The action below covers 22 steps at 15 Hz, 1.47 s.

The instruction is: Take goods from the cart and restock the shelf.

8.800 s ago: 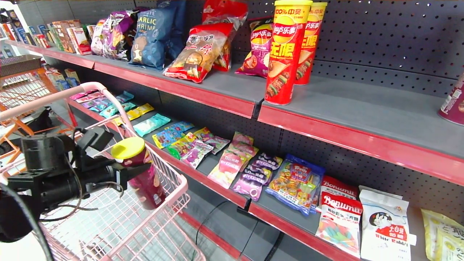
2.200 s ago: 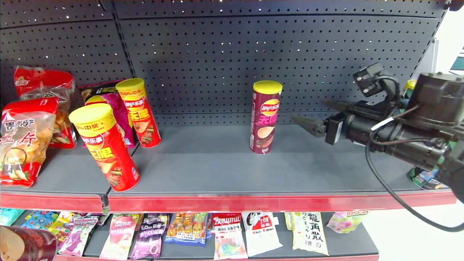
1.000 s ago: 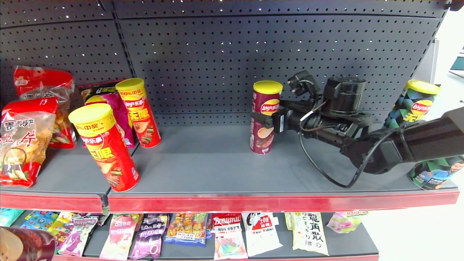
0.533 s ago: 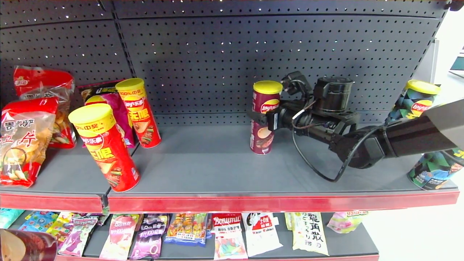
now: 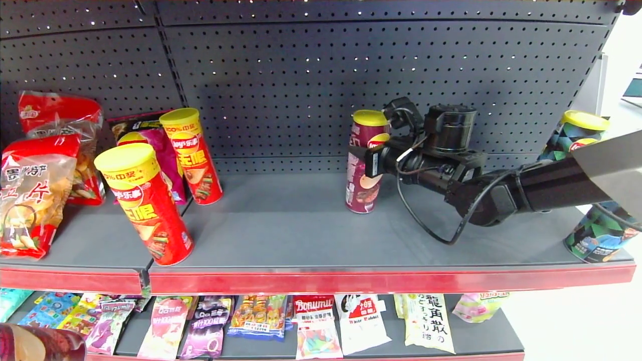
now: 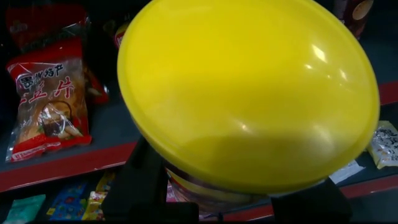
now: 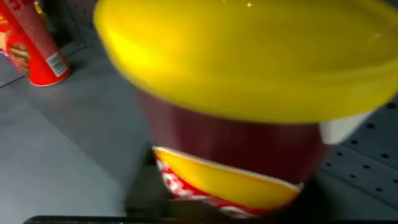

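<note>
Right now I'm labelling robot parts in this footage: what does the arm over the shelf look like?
The right arm is black, built of cylindrical segments, with a round drum-shaped housing near the wrist and a small black camera module beside it. A thin black cable loops beneath. The right gripper has flat black fingers.

The right gripper (image 5: pixel 362 156) is covering the middle band of the maroon can (image 5: pixel 358 193) toward the shelf's (image 5: pixel 301 235) back edge, and the right wrist view is blurring it. The right arm (image 5: pixel 526 190) is crossing the dark green can (image 5: pixel 597 235) at the shelf's right front corner, hiding its upper part. The picture's lower left corner is cutting off the held can (image 5: pixel 35 346); in the left wrist view, its yellow lid (image 6: pixel 249 93) is masking its body and most of the left gripper (image 6: pixel 230 202).
</note>
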Tool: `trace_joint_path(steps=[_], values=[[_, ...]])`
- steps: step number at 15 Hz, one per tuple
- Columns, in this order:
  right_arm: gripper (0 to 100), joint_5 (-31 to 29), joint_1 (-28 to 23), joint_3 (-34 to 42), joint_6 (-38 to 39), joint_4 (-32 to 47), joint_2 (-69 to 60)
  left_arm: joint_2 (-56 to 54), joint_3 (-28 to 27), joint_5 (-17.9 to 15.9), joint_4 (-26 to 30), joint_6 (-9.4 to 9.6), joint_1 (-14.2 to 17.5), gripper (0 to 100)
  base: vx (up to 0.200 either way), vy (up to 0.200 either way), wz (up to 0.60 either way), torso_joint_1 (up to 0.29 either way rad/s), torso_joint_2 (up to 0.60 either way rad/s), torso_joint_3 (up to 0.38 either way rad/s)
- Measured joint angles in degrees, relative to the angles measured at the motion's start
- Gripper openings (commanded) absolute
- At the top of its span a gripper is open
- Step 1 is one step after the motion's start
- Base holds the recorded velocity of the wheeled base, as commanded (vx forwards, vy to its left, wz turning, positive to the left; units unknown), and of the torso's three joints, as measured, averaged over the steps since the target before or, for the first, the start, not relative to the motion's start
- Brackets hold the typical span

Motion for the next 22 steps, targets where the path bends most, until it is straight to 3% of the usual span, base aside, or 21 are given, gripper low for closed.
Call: trace_joint_path(steps=[3, 11, 18, 22], values=[[0, -4.8, 1.9, 1.9, 0.2, 0.0, -1.9, 0.0, 0.3, -0.1, 0.0, 0.00, 0.0, 0, 0.000, 0.000, 0.00, 0.000, 0.00, 0.000], [0, -17.8, 8.7, 18.7, 0.5, 1.2, -17.0, 0.5, 0.2, -0.1, -0.2, 0.00, 0.0, 0, 0.000, 0.000, 0.00, 0.000, 0.00, 0.000], [0, -27.6, 12.7, 21.9, 3.6, 0.9, -18.7, 1.0, 0.2, 0.0, -0.2, 0.00, 0.0, 0, 0.000, 0.000, 0.00, 0.000, 0.00, 0.000], [0, -30.0, 14.7, 21.4, 4.6, 0.8, -16.8, 1.0, 0.1, 0.0, -0.2, 0.00, 0.0, 0, 0.000, 0.000, 0.00, 0.000, 0.00, 0.000]])
